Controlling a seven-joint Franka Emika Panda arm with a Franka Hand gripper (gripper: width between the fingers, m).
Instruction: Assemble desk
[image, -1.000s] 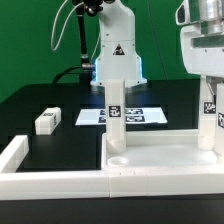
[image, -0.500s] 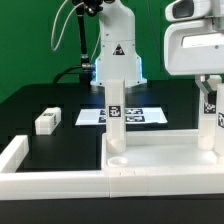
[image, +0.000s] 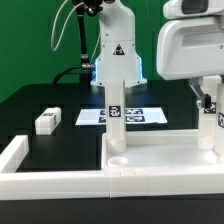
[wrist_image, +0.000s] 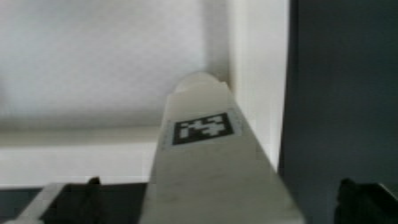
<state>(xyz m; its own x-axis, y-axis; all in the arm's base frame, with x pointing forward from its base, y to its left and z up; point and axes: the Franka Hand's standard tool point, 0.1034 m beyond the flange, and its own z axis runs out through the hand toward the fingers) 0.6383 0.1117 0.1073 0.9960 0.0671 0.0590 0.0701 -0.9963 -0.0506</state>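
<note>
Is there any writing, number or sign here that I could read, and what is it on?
No words or numbers can be read.
Triangle sign on the robot base: its symbol is too small to read.
Square black-and-white tags on the standing leg and the marker board: patterns only, no letters.

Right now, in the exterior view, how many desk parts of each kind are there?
Legs: 4 (middle leg and right leg upright on the tabletop, another leg upright at the right edge, lying leg loose on the table)
Tabletop: 1
Total: 5
</note>
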